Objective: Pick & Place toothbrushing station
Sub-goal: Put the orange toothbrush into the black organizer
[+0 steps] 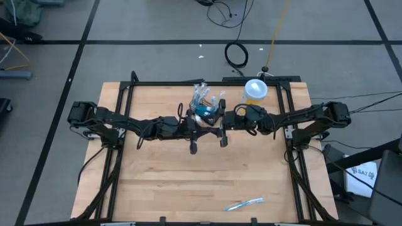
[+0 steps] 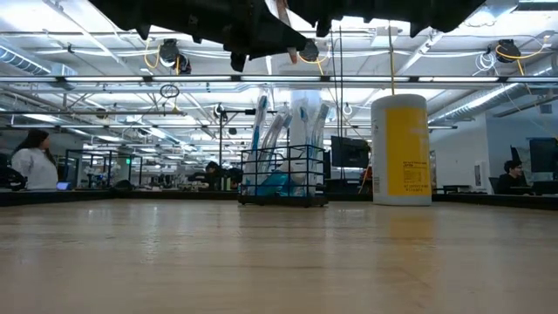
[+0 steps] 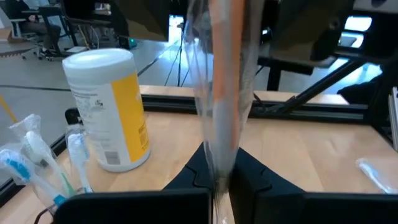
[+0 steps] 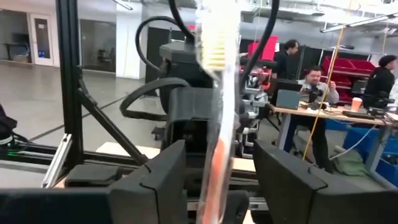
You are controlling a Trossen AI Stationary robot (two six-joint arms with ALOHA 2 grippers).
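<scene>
- Right now the table [image 1: 188, 188] carries everything: both arms reach in to the middle near the far edge, grippers almost meeting over the basket.
- Yellow tub w/ white lid [image 2: 400, 149] stands just beside the basket, upright; not the task's thing.
- Basket [image 2: 283, 177], black wire mesh, sits flat on the table near the far edge, several wrapped brushes already standing in it.
- Left gripper [image 3: 217, 180] hangs above the basket; fingers pressed together on a wrapped toothbrush [image 3: 222, 93] w/ an orange handle, which sticks straight up out of the grip.
- Right gripper [image 4: 221, 171] sits just beside the left one, facing it; fingers spread apart w/ the same brush standing in the gap, touching neither as far as I can tell. Looks like a handover, left still has it.
- Spare wrapped brush [image 1: 245, 204] lies near the front edge, well apart from both arms.
- Risks, prob:
  - wrapper is slick, so the brush could slide or tilt in the right grip on the way down.
  - right fingers close by could snag the wrapper when closing on the brush.
  - basket is crowded; the new brush may hit those inside or tip the light basket.
</scene>
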